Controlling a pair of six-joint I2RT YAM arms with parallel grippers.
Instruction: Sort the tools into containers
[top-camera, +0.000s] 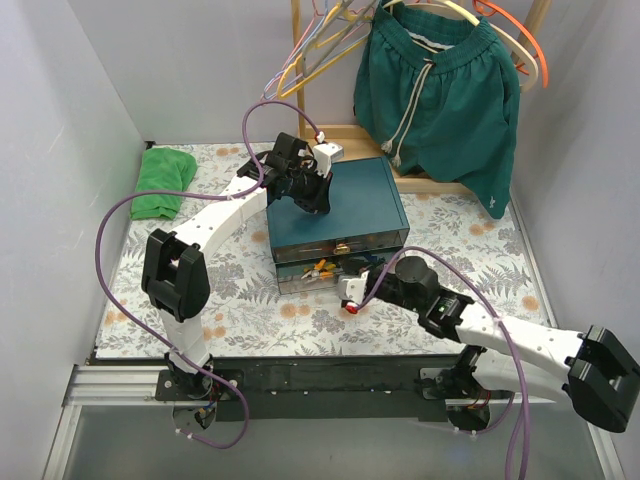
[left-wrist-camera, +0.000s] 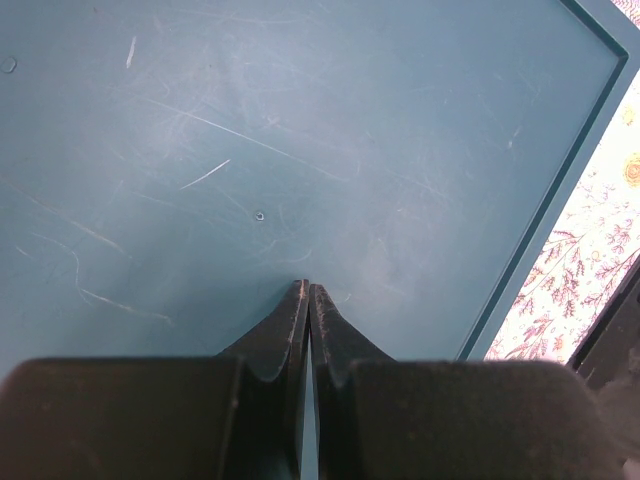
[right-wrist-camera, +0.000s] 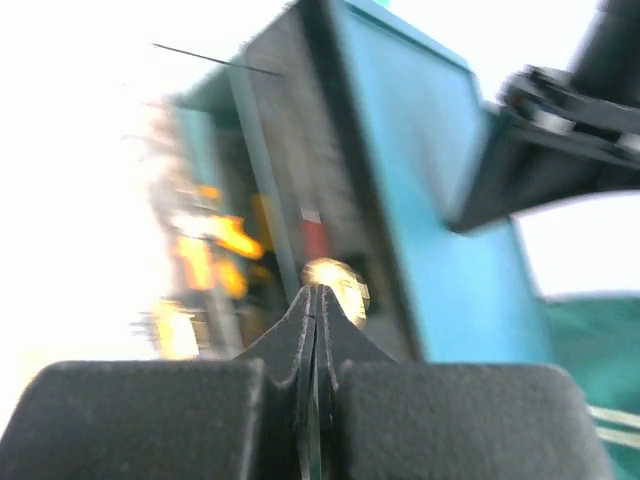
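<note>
Left tool (left-wrist-camera: 308, 292) fully closed, fingertips together, nothing held; tips down on or just over the scratched top of the teal box (left-wrist-camera: 300, 130), near its middle, contact not certain. Right tool (right-wrist-camera: 316, 296) also closed, fingers pressed flat together, nothing gripped; tips right at a brass pull (right-wrist-camera: 338, 282) on the box front, touching or just short of it, too blurred to say, and not clear which drawer's pull. From the top view: upper drawer (top-camera: 340, 240) in the box, lower drawer (top-camera: 300, 278) under it. Hand tools (top-camera: 322, 267) with orange and yellow handles inside the lower drawer, seen through its clear side; individual pieces too small to tell apart. Right arm reaching in low from the front right, its wrist just in front of the drawers; left arm arching over from the left, its tool on the box top near the middle. Box standing mid-way on the flowered surface (top-camera: 250, 300). Green folded cloth (top-camera: 165, 180) at the far left of the surface, well apart from the box. Behind the box a wooden rack (top-camera: 352, 132) with coloured hangers (top-camera: 320, 40) and green shorts (top-camera: 440, 100) hanging.
</note>
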